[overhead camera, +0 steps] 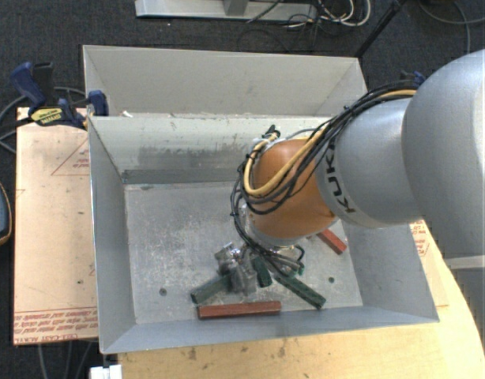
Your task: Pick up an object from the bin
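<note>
Arm (385, 164) reaches down, gripper (241, 270) low among dark green sticks (304, 290).

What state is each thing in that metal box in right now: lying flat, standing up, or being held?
gripper: lowered into the bin's front middle, at the small heap.
dark green sticks: lying flat, crossed in a loose heap at the gripper.
reddish-brown bar: lying flat along the front wall, not held.
red block: lying on the floor to the right, partly hidden by the arm.
</note>
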Tool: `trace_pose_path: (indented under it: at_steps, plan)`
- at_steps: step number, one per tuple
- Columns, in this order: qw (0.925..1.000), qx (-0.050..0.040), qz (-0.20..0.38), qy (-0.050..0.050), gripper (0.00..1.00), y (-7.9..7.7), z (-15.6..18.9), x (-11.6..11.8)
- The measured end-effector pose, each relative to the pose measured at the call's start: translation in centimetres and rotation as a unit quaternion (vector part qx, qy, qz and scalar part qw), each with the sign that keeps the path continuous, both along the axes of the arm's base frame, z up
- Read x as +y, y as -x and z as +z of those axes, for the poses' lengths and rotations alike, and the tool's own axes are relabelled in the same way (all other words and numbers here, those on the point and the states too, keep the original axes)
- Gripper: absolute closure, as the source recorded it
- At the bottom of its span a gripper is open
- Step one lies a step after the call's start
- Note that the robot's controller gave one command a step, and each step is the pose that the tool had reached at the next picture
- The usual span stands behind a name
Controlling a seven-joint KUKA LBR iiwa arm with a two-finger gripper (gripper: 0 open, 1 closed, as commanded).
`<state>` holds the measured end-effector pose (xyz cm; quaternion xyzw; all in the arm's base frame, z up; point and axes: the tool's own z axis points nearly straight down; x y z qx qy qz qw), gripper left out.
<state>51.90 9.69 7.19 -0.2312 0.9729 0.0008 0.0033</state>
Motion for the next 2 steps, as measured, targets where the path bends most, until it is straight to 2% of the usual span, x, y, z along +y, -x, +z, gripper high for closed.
trace_pose_path:
  at_steps: [1,2]
  plan:
    - [0.9765,-0.0003,0.215,0.001,1.0,-1.8,3.5,-0.3]
    - [0.9813,-0.0037,0.192,0.002,1.0,-4.7,16.6,-2.6]
